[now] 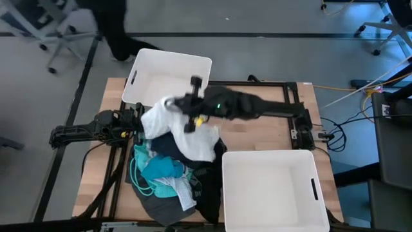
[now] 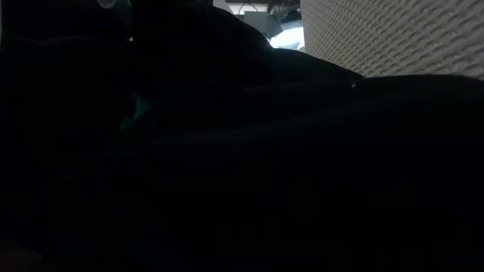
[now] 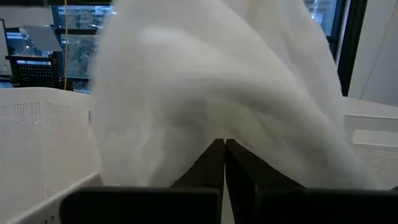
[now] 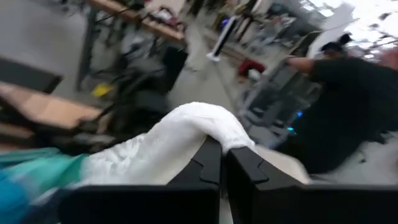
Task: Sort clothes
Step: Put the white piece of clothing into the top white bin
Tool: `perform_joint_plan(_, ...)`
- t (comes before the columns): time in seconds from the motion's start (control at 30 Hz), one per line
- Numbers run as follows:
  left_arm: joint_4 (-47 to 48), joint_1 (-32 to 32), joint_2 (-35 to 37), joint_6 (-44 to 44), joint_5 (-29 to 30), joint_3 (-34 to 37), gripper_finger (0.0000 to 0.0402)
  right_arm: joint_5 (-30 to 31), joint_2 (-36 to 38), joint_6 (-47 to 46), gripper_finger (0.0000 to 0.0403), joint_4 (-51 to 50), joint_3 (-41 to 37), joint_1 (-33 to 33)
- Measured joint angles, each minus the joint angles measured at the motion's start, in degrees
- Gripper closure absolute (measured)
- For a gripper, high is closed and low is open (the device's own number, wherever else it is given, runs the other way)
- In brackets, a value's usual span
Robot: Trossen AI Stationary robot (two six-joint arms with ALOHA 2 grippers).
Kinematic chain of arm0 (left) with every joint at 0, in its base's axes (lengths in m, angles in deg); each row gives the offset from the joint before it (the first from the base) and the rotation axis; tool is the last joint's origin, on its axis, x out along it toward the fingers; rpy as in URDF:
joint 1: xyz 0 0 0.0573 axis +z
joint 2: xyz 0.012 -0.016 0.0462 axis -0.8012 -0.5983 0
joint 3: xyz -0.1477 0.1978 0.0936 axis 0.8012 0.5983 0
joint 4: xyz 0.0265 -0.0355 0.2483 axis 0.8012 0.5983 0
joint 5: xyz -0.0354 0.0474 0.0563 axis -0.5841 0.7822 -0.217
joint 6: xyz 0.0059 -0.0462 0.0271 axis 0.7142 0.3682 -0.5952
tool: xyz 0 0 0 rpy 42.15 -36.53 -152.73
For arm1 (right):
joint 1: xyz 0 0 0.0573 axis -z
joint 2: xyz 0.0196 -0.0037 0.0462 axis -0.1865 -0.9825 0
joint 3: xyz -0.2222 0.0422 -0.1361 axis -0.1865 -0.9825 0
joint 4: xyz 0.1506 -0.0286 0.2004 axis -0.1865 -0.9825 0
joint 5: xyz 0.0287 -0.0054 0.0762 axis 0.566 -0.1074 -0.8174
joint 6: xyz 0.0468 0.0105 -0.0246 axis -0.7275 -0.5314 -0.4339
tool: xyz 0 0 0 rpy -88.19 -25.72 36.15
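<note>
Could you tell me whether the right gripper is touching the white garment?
Touching. In the right wrist view the right gripper has its fingers shut on a fold of the white garment, which drapes over the fingertips.

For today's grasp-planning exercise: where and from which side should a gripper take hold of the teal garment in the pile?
Pinch the teal garment at its raised bunched fold, coming straight down from above. It lies exposed on the pile, clear of the white garment.
</note>
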Motion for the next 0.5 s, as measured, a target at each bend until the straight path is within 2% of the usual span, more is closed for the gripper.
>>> perform_joint_plan(0.07,0.0,0.0,0.0,0.0,0.0,0.0,0.0398,-0.2,0.0,0.1,0.0395,1.0,1.6,1.5)
perform_joint_plan(0.4,-0.1,0.0,0.0,0.0,0.1,0.0,0.0398,-8.7,0.5,3.7,0.0391,21.4,1.4,8.3)
perform_joint_plan(0.5,0.1,0.0,0.0,0.0,0.0,0.0,0.0398,-9.5,0.5,3.7,0.0390,26.6,1.4,9.7)
